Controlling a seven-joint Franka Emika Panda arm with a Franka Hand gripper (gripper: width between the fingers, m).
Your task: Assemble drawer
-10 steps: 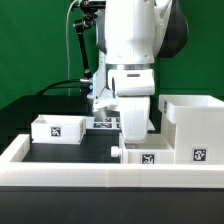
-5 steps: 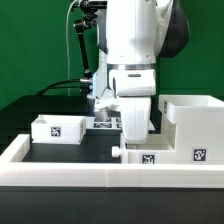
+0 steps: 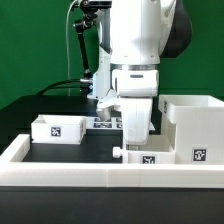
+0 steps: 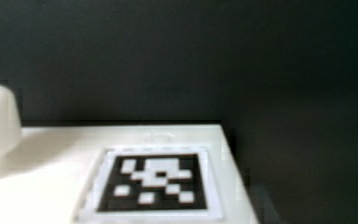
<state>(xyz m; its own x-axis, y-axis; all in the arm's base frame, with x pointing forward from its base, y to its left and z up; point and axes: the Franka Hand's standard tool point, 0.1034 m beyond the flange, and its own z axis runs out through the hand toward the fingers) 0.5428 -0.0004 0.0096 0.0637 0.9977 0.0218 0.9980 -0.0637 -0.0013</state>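
- Gripper (image 3: 133, 135) hovering mid-table; open or clenched, can't tell.
- Tray (image 3: 57, 128) sitting by the table edge on the exterior view's left, housing (image 3: 195, 120) by the right edge.
- Can't tell whether it is already squeezing a wall.

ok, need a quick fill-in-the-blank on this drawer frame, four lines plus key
1. The small tray sits to the exterior view's ____ of the arm.
2. The large housing stands at the exterior view's ____ side.
3. The tabletop under the parts is coloured ____.
4. The wrist view shows a white part bearing one black-and-white square ____.
Missing words: left; right; black; tag.
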